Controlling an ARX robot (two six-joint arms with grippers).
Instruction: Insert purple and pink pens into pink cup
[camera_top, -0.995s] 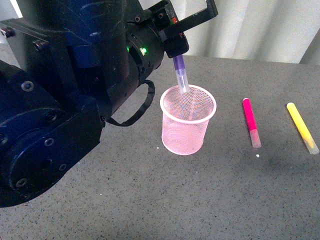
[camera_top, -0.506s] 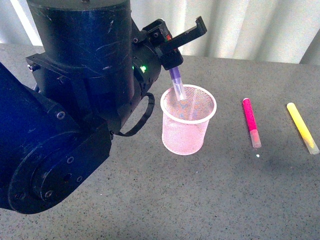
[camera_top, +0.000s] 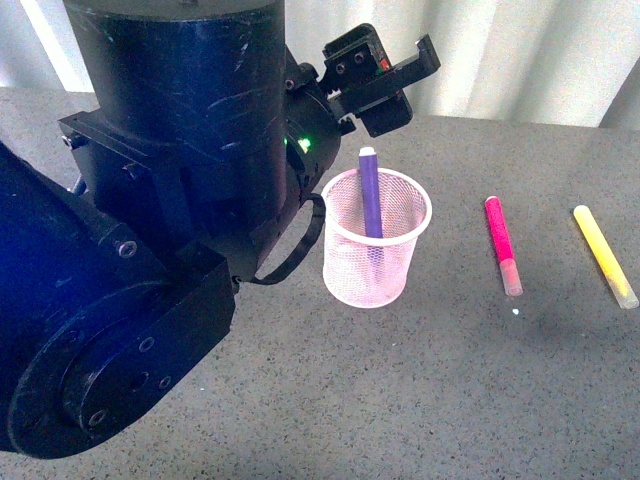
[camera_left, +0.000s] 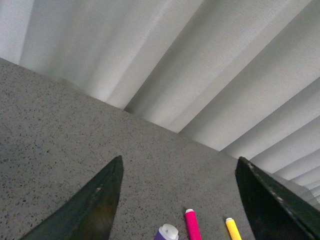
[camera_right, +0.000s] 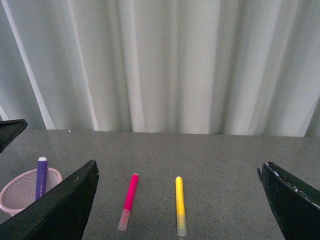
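Note:
The purple pen (camera_top: 370, 195) stands upright inside the pink cup (camera_top: 352, 268), with its top poking above the rim. My left gripper (camera_top: 405, 85) hangs open just above and behind the cup, holding nothing. The pink pen (camera_top: 500, 245) lies flat on the table to the right of the cup. The left wrist view shows the purple pen's end (camera_left: 167, 232) and the pink pen (camera_left: 191, 225) below my open left gripper (camera_left: 179, 161). My right gripper (camera_right: 178, 166) is open and empty, well back from the pink pen (camera_right: 129, 200) and the cup (camera_right: 20, 192).
A yellow marker (camera_top: 604, 255) lies right of the pink pen, roughly parallel to it. My left arm's dark bulk fills the left half of the front view. A pale curtain (camera_right: 165, 65) hangs behind the grey speckled table (camera_top: 420, 400).
The left gripper has opened and let go of the purple pen, which dropped fully into the cup. The gripper has lowered and shifted slightly right.

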